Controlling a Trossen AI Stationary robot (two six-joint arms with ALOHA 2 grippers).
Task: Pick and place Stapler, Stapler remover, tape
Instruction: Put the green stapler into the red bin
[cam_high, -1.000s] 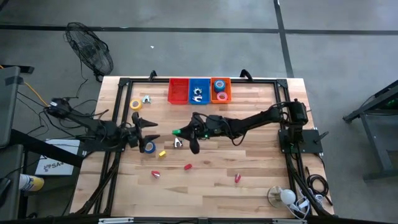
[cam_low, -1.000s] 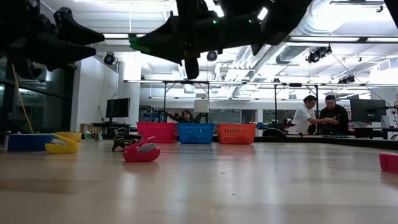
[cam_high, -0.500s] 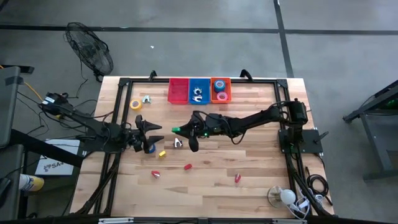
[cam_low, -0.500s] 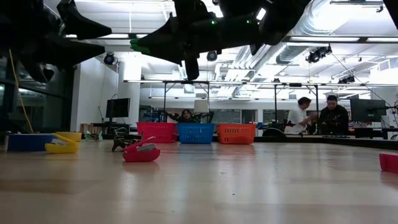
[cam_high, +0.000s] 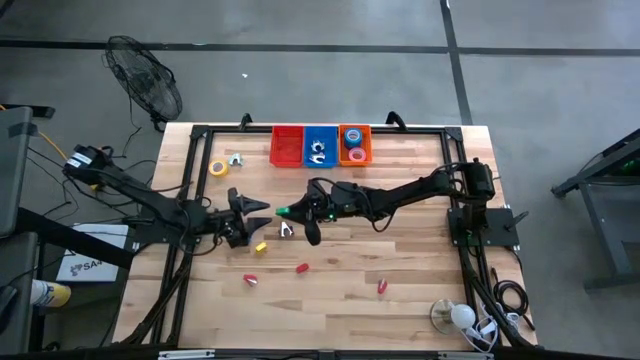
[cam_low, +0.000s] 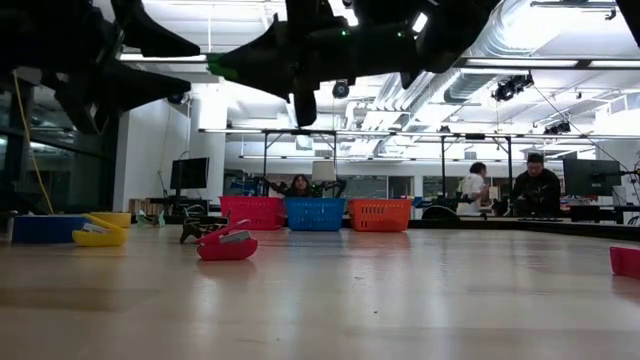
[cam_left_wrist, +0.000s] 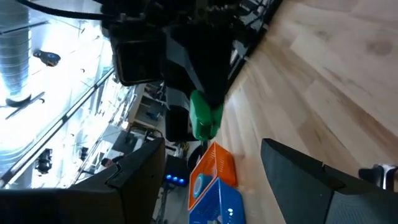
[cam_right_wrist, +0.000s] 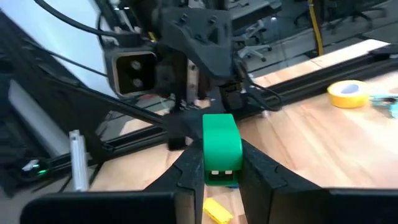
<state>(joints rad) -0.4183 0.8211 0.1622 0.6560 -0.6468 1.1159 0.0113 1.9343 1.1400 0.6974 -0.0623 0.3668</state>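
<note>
My right gripper (cam_high: 287, 211) hovers over the table's middle, pointing toward the left edge, shut on a small green stapler (cam_right_wrist: 222, 149). My left gripper (cam_high: 257, 212) faces it from the left, open and empty, with its fingers wide apart in the left wrist view (cam_left_wrist: 211, 146). A blue tape roll (cam_high: 240, 239) lies flat on the table, partly under the left gripper. A white stapler remover (cam_high: 286, 230) rests below the right gripper. A yellow tape roll (cam_high: 217, 168) lies near the far left. My right gripper pinches the green stapler by its sides (cam_right_wrist: 211, 169) between the two fingers (cam_right_wrist: 186, 174). The fingers lie level and point toward the table's left. The stapler is lifted clear of the table, as the low view shows (cam_low: 214, 68).
Red (cam_high: 287, 146), blue (cam_high: 320, 146) and orange (cam_high: 356, 144) bins stand in a row at the far edge; the orange one holds tape rolls. A yellow stapler (cam_high: 261, 247) and red staplers (cam_high: 250, 280) (cam_high: 301, 268) (cam_high: 381, 286) lie on the near half. People stand beyond the table.
My left gripper has moved toward the table's right, closer to the right gripper, staying open. It now covers more of the blue tape roll. The right gripper and the green stapler have kept still.
</note>
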